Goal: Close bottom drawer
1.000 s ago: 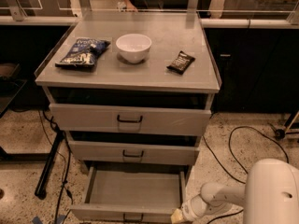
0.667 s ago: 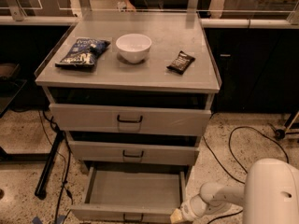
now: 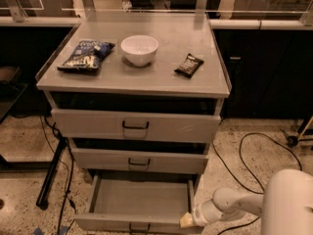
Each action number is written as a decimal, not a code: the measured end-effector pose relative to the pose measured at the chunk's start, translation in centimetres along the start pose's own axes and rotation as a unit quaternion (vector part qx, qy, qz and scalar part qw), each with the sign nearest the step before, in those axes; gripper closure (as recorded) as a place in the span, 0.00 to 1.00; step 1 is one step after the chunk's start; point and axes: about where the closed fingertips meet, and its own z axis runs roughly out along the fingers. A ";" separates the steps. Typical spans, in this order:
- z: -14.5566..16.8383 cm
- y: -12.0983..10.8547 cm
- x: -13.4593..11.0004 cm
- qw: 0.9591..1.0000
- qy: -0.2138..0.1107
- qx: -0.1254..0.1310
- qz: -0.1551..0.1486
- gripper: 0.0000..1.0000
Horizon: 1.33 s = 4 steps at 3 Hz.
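Note:
The bottom drawer [image 3: 139, 199] of the grey cabinet is pulled far out, an empty shallow grey tray. Its front panel with a small black bar handle [image 3: 139, 226] sits at the lower edge of the camera view. My gripper [image 3: 188, 221] is at the end of the white arm, low on the right, right at the drawer front's right corner. The middle drawer [image 3: 139, 161] and the top drawer [image 3: 135, 126] stand slightly out above it.
On the cabinet top [image 3: 161, 77] lie a blue chip bag [image 3: 86, 55], a white bowl [image 3: 139, 49] and a dark snack bar [image 3: 189, 65]. Black cables [image 3: 247, 151] run across the speckled floor on the right. A black stand leg [image 3: 50, 175] is at left.

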 end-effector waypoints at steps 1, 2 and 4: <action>-1.3 0.6 -2.0 1.000 -0.023 -0.010 0.004 1.00; -2.0 0.9 -3.1 0.999 -0.038 -0.017 0.001 1.00; -3.6 -1.2 1.2 1.000 -0.012 -0.015 0.019 1.00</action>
